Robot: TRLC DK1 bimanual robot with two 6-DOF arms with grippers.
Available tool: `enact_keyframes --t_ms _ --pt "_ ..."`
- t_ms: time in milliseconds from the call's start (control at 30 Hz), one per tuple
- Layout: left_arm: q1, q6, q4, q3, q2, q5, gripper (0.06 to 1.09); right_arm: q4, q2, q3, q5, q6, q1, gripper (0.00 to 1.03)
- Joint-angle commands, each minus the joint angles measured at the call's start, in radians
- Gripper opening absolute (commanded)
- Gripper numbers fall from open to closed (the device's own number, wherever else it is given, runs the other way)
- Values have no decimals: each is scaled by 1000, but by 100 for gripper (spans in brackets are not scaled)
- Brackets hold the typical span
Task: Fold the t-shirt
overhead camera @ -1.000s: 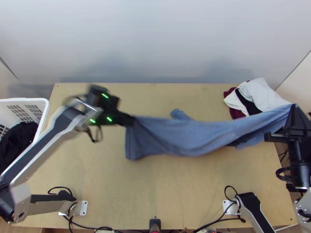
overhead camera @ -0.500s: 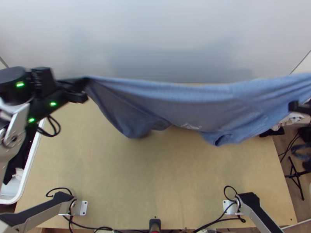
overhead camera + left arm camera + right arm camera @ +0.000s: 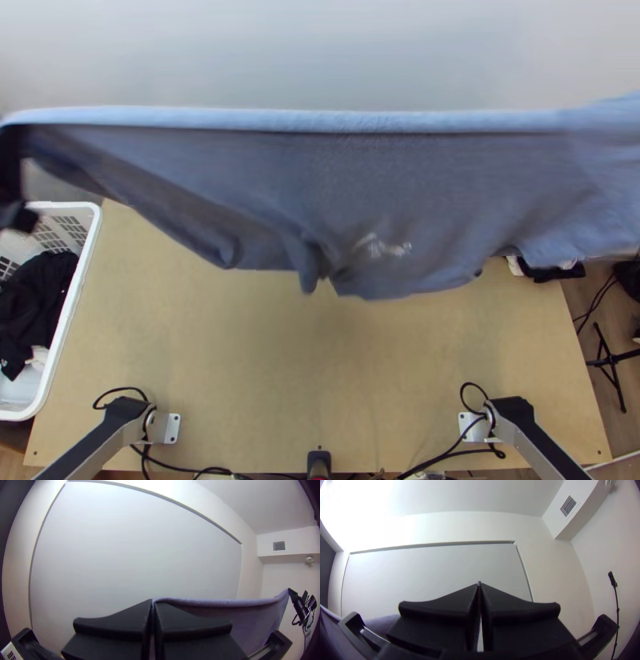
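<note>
1. I had the t-shirt (image 3: 360,184) up in the air, strung between my two arms above the tabletop (image 3: 320,360), its long axis running side to side.
2. The fingers of my left gripper (image 3: 152,602) were clenched on one end of the upper edge; from there the cloth led off towards the right arm.
3. The fingers of my right gripper (image 3: 479,584) were pressed together on the opposite end, a tiny scrap of cloth between their tips. Neither arm was the nearer one: each had its own end.
4. The upper edge was drawn nearly straight, and the rest hung below it, with a gathered drop near the middle beside a pale print (image 3: 384,246). I judged that the next move, lowering and laying it out, would need both ends level, or that drop might land bunched.
5. The top view's right edge cut the shirt off. I couldn't tell whether I held hem, shoulder or sleeve, how many layers lay in either grip, or how far the lower edge hung clear of the wood.
</note>
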Motion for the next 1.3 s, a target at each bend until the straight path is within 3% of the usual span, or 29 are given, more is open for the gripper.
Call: enact_keyframes --t_ms 0,300,433,567,667,767,900,1067,1167,1267 --pt "107 -26 44 16 -95 -10 10 -104 11 231 3 0 -7 3" --pt "156 -43 41 -61 -193 3 10 -378 57 423 3 13 46 3" --pt "153 -6 -106 -198 -285 198 10 -569 46 377 2 -2 119 3" --pt "148 80 -300 -366 -322 303 10 -584 -61 70 -3 -85 175 3" --pt "130 190 -372 -569 -374 334 10 -549 -198 -240 -12 -171 250 3" --pt "110 233 -378 -724 -405 331 10 -493 -305 -473 -15 -224 283 3" --pt "115 239 -255 -840 -347 317 10 -409 -312 -664 -11 -261 283 3" --pt "102 236 75 -920 -227 205 10 -9 -293 -973 -17 -425 272 3" --pt "50 235 185 -885 -129 78 10 129 -160 -1000 -60 -421 188 3" --pt "21 226 246 -816 8 -16 10 327 -14 -1000 -104 -346 89 3"
